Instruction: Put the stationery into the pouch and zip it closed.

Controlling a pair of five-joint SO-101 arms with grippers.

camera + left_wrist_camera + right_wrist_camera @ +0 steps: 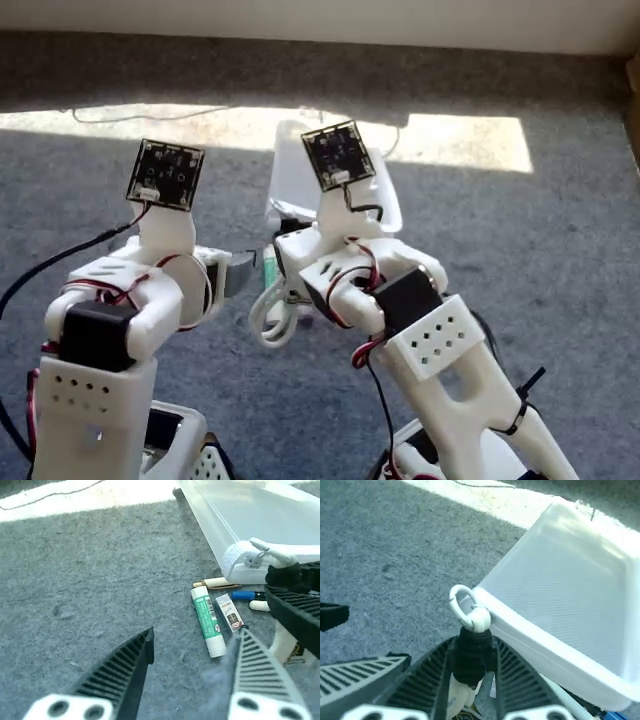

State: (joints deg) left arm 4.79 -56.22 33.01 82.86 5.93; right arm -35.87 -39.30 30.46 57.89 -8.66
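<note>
We see a hard band of sunlight [450,140] across the far carpet [560,230], blown out to white. The nearer carpet sits in even shade. The pouch [570,580] glares pale.

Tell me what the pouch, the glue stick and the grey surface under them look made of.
The pouch looks like translucent white plastic, probably fine mesh: light passes through and a woven grain shows. The glue stick seems a smooth plastic tube with a green label. The grey surface is short-pile carpet, matte and fuzzy.

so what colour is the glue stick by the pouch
Green and white glue stick, clearest in the left wrist view.
</note>
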